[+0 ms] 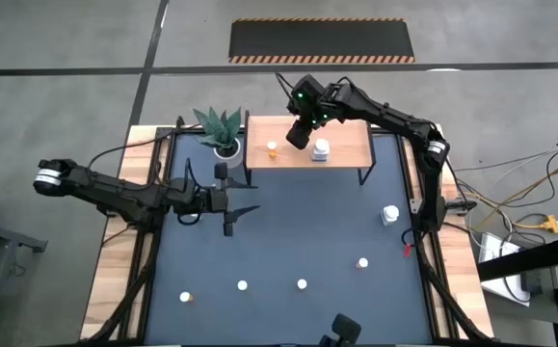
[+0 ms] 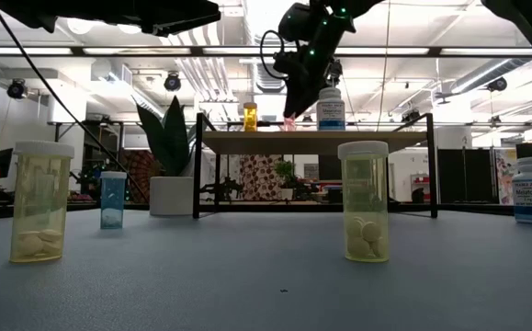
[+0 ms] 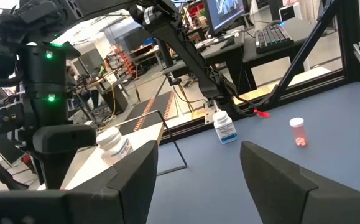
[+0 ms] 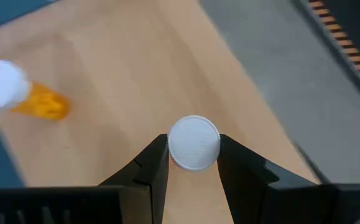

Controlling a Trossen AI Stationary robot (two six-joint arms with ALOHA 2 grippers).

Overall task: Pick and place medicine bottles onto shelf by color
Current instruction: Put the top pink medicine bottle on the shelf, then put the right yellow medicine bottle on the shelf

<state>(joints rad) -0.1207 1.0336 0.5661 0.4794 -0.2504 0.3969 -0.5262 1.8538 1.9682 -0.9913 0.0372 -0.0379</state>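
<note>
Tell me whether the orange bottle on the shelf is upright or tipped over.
Upright. The low view shows the orange bottle standing on the shelf, cap on top; the high view shows its white cap from above.

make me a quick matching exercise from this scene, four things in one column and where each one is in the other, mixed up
Things:
1. orange bottle
2. right gripper
3. left gripper
4. plant pot

Places or states:
a. open, over the blue tabletop
b. standing on the shelf
c. shut on a white-capped bottle above the shelf
d. on the table beside the shelf's left end

Pairs: 1-b, 2-c, 3-a, 4-d
</note>
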